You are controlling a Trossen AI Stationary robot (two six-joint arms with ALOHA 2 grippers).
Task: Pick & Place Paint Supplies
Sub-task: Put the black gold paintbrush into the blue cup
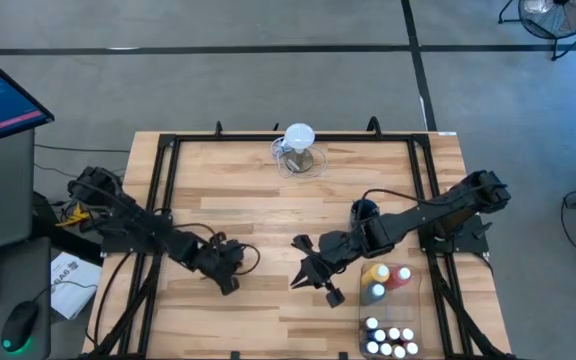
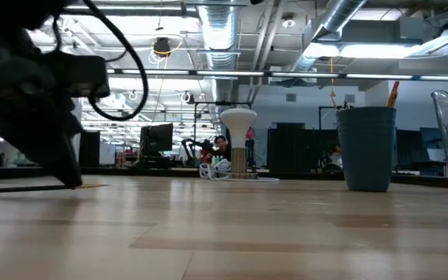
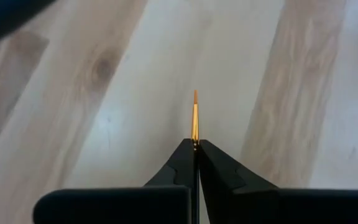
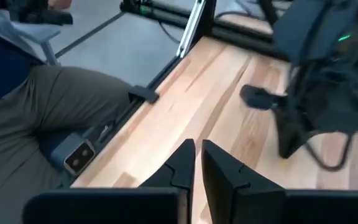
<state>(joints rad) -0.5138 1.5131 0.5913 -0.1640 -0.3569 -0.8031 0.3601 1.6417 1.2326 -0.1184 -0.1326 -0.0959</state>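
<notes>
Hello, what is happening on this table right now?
The left gripper is shut on a thin paintbrush, whose orange tip sticks out past the fingers, low over the wooden table. The right gripper is shut and empty, near the table's middle. Squeeze bottles and small white-capped bottles stand at the right front corner. A blue cup stands farther back.

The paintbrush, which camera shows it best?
The left wrist view: the paintbrush tip pokes out from the shut left gripper, sharp against the table. The high view shows only that gripper, no brush; the low and right wrist views show the brush less clearly.
</notes>
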